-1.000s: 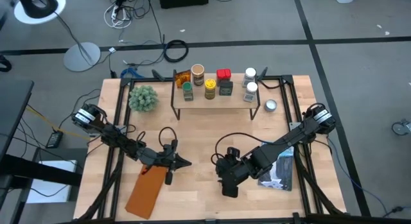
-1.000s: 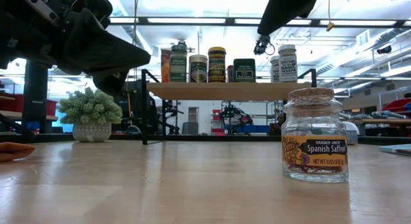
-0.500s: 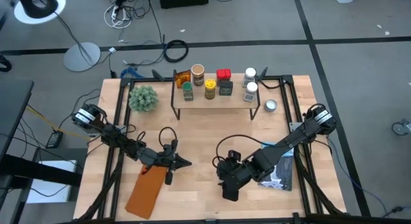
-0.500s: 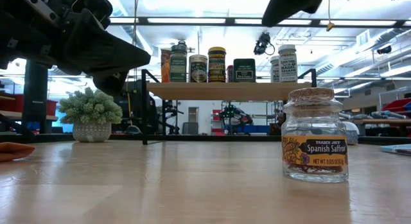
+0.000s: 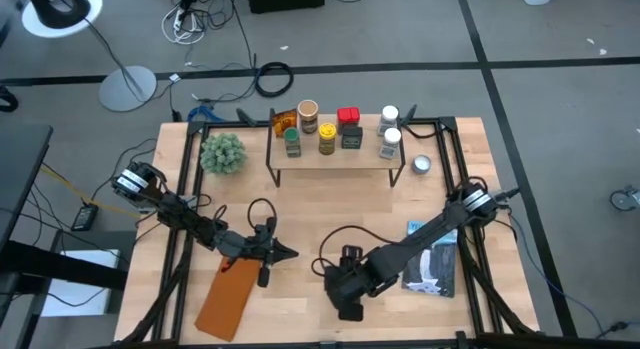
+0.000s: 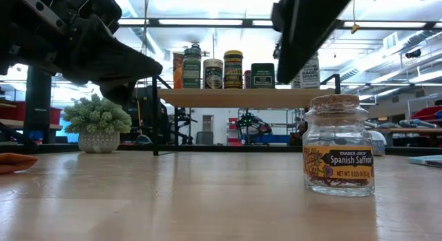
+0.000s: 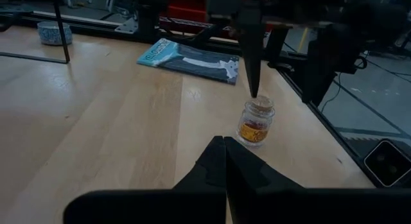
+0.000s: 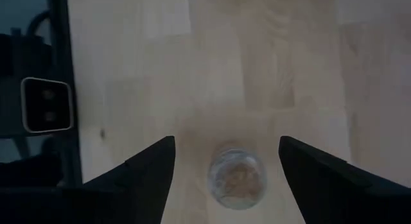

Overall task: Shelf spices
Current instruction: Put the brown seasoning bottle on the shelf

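A small glass saffron jar with a cork lid stands upright on its base near the table's front edge. My right gripper hangs open just above it, pointing steeply down, with the cork below and between the spread fingers. One fingertip ends right over the cork and touches nothing. The gripper hides the jar in the high view. Several spice jars and tins stand on the wood shelf at the far side. My left gripper waits shut, low over the table's left half.
A potted plant stands left of the shelf and a shallow silver tin right of it. A blue-and-white flat packet lies at the right edge. A brown flat piece lies near the front left. Bare wood spreads between the arms.
My right gripper has come down and moved toward the table's near edge and a little left, tipping more steeply downward. It now stands over the saffron jar. Its fingers have stayed open. The jar has not moved.
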